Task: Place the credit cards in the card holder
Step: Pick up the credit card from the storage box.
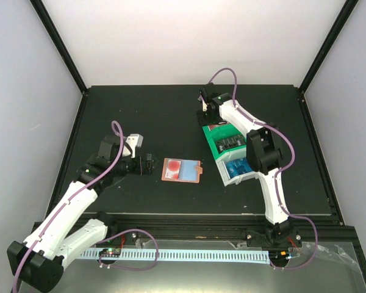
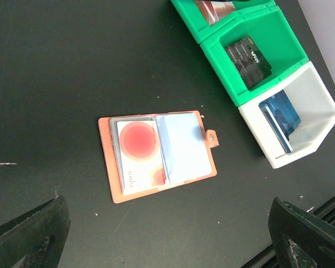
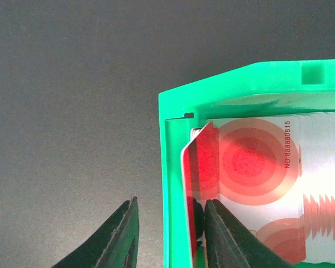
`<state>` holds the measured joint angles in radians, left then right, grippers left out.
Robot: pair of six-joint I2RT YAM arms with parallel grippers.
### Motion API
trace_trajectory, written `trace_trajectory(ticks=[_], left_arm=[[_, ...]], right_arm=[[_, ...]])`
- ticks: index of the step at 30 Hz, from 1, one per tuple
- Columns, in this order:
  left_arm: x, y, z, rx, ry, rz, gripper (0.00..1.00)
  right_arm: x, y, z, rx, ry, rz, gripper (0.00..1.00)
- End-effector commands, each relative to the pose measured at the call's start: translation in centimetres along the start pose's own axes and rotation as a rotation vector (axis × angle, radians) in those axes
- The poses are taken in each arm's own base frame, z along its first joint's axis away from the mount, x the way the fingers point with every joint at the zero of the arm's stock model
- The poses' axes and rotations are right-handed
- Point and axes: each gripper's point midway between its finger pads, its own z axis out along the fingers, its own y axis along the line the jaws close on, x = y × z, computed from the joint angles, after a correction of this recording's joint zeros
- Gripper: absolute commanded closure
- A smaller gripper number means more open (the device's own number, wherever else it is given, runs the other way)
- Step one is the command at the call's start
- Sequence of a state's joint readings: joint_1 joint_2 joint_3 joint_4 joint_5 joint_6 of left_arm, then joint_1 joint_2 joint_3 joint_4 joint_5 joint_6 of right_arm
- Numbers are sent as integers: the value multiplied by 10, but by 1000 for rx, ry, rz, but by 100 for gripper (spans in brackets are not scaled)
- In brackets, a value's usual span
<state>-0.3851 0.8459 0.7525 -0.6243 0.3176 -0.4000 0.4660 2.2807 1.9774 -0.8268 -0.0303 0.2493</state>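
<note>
The salmon card holder [image 2: 109,162] lies open on the black mat, a red-and-white credit card [image 2: 138,156] in its left pocket and a pale blue sleeve [image 2: 181,145] on its right. My left gripper [image 2: 167,245] hovers open above it, a little to its left [image 1: 147,165]. My right gripper [image 3: 172,201] straddles the tray's green wall [image 3: 173,139]. One finger is outside and the other inside, against a red-and-white card [image 3: 200,167] tilted up from the stack [image 3: 257,167]. A gap remains at the outer finger.
The green-and-white compartment tray [image 1: 221,160] stands right of the card holder. Dark cards [image 2: 247,54] fill its middle green bin and blue cards [image 2: 279,120] its white bin. The mat's front edge and a rail run below the tray [image 2: 324,212].
</note>
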Motion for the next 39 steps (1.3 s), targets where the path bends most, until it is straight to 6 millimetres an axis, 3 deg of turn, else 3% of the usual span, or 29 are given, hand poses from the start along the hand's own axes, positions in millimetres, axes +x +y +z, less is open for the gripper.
trace_trajectory(ticks=[1, 22, 34, 39], left_arm=[[-3, 3, -2, -13, -7, 7, 1], [1, 4, 5, -1, 30, -9, 1], [3, 4, 7, 1, 40, -16, 1], [3, 5, 8, 1, 41, -18, 1]], right_arm=[[-10, 3, -13, -6, -46, 5, 68], [-15, -8, -23, 59, -85, 16, 91], [-23, -9, -51, 64, -155, 14, 96], [-29, -20, -65, 120, -205, 27, 99]])
